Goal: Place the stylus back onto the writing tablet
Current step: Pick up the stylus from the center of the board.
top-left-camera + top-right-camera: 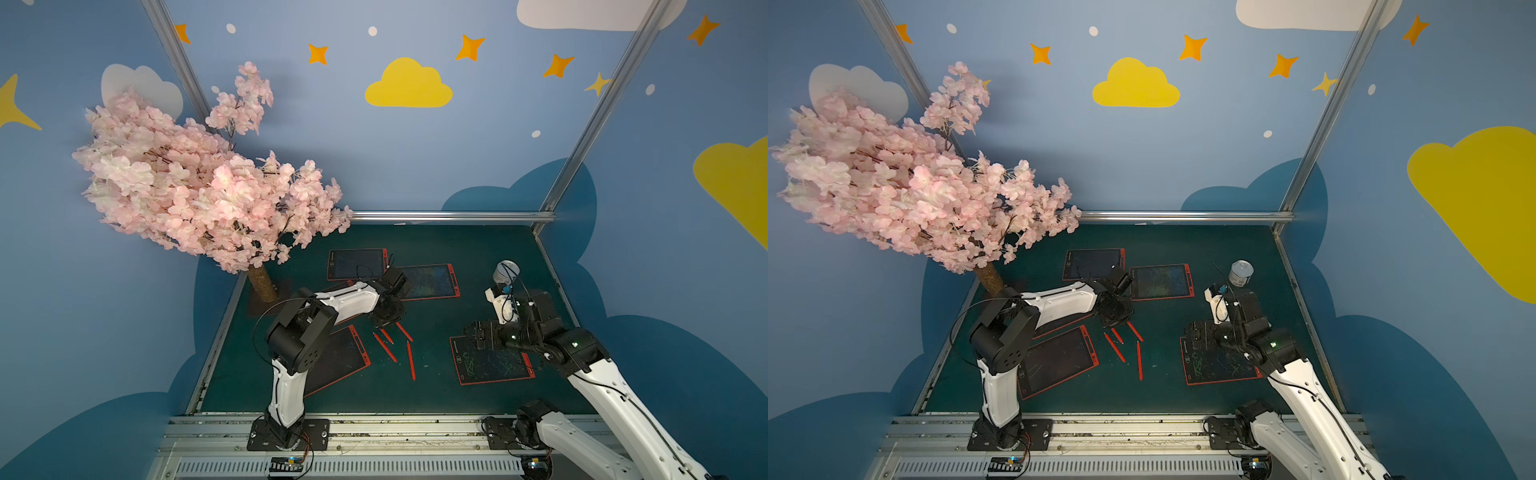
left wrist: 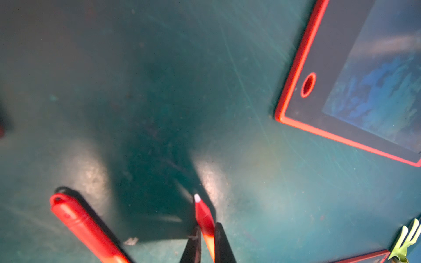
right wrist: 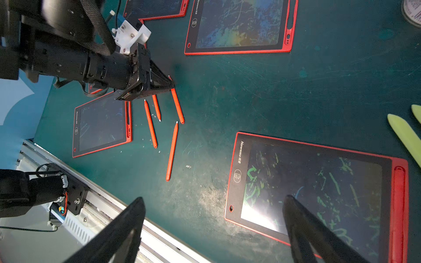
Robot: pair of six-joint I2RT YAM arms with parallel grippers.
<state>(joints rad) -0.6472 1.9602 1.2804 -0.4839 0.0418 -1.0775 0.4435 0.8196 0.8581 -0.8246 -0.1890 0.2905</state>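
Left gripper (image 2: 206,239): pinched stylus (image 2: 203,215) near its tip.
Stylus axis: trailed toward five o'clock, seen from above.
Writing tablet (image 1: 432,282): lay at one o'clock.
Right gripper (image 3: 214,199): gaped, farther off.

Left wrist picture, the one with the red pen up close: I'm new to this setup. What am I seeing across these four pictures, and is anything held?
That picture comes from a camera on the left arm, looking past the left claw. That claw is shut on a red stylus near its white tip; the stylus lies on the green table. The right wrist picture works likewise: the right claw is open and empty, above a scribbled tablet. The two top views look down on both arms and the whole table. On it lie red-framed writing tablets and three more loose styluses.
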